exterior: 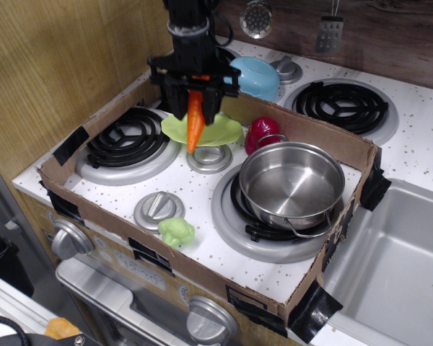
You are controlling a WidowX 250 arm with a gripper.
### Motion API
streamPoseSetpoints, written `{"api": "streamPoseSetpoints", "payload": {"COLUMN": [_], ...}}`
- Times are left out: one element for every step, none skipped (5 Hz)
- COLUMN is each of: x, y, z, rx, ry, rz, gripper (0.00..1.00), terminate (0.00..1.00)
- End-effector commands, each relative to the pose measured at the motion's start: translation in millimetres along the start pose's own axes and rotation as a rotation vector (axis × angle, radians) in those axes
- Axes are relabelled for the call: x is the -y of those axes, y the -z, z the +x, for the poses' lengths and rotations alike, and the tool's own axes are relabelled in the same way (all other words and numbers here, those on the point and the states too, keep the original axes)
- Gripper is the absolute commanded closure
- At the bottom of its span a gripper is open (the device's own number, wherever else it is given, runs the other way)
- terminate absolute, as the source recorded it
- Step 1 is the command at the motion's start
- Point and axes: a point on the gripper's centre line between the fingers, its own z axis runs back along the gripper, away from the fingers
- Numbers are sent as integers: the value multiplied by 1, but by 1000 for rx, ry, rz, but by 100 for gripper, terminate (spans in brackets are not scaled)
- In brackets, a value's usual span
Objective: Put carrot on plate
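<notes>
My black gripper (195,97) is shut on the orange carrot (194,124), which hangs tip down. The carrot's tip reaches just past the lime-green plate's front edge; I cannot tell if it touches. The plate lies at the back of the cardboard tray, between the left burner and the red object. The carrot's green top is hidden in the gripper.
A steel pot (291,184) stands on the front right burner. A light-green broccoli toy (176,231) lies near the front. A red object (262,131) sits right of the plate, a light-blue bowl (255,77) behind it. Cardboard walls (303,130) ring the stove; a sink (397,259) is at right.
</notes>
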Motion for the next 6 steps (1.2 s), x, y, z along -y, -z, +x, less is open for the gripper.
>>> {"api": "streamPoseSetpoints", "payload": {"x": [12, 11, 21, 39, 61, 74], "y": [-16, -10, -18, -54, -98, -134], "z": [5, 4, -7, -23, -33, -39], "rx": [-330, -261, -110, 125, 175, 138], "ry": [23, 14, -47, -58, -113, -197], "rz": [-119, -130, -49, 143, 283, 335], "gripper": [100, 0, 0, 0, 0, 0], "terminate": [0, 0, 0, 0, 0, 0]}}
